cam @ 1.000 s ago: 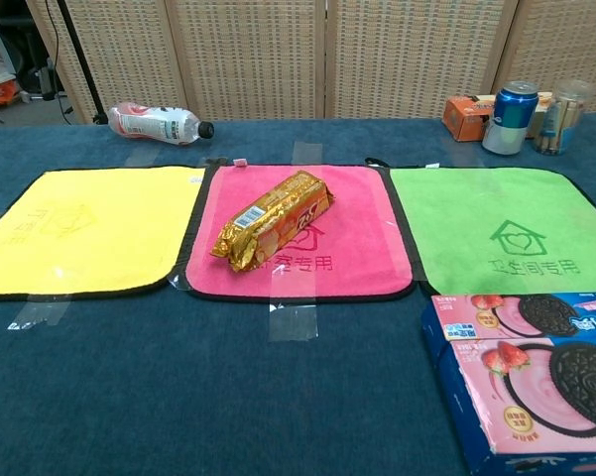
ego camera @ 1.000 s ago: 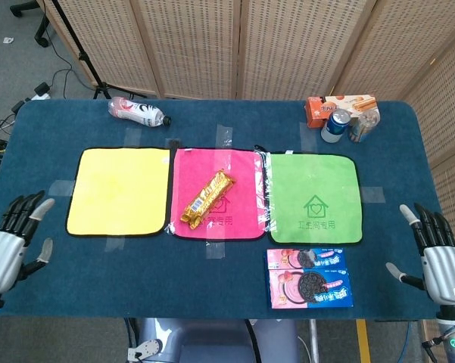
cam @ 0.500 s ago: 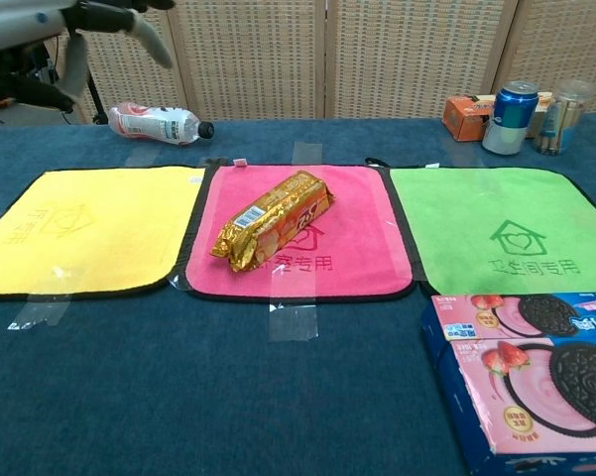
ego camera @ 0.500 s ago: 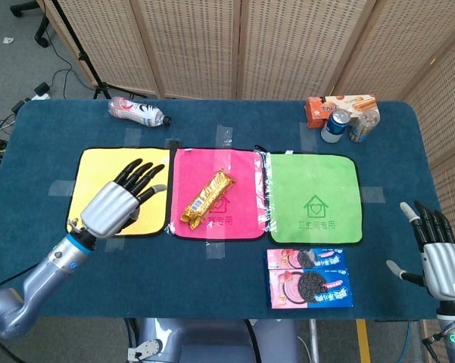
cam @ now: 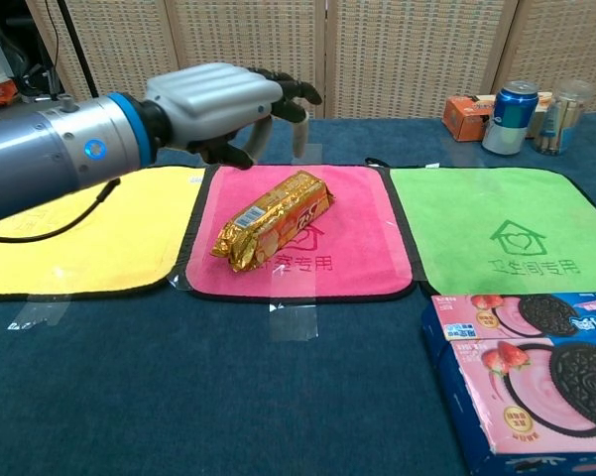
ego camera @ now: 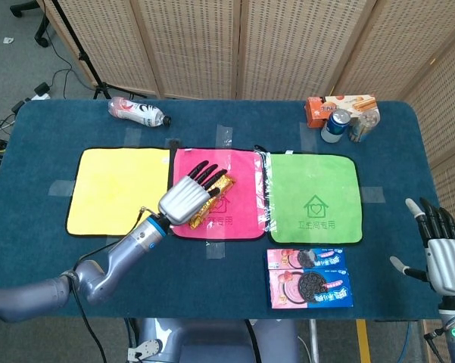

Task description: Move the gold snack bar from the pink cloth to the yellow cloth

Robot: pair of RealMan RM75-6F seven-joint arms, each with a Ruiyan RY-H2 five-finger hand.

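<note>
The gold snack bar [cam: 271, 219] lies diagonally on the pink cloth [cam: 347, 243], between the yellow cloth [ego camera: 117, 189] and a green cloth [ego camera: 313, 198]. My left hand [cam: 228, 102] hovers above the bar with fingers spread and holds nothing; in the head view the left hand [ego camera: 189, 195] covers part of the bar [ego camera: 222, 184]. My right hand [ego camera: 441, 253] hangs open at the table's right edge, away from the cloths.
A plastic bottle [ego camera: 138, 112] lies at the back left. An orange box [ego camera: 339, 108], a can [ego camera: 335, 125] and a jar stand at the back right. Cookie boxes [ego camera: 310, 277] sit in front of the green cloth.
My left arm swung from the table's left edge across the yellow cloth and now holds the hand over the snack bar. The bar has not moved. The right hand barely shifted.
</note>
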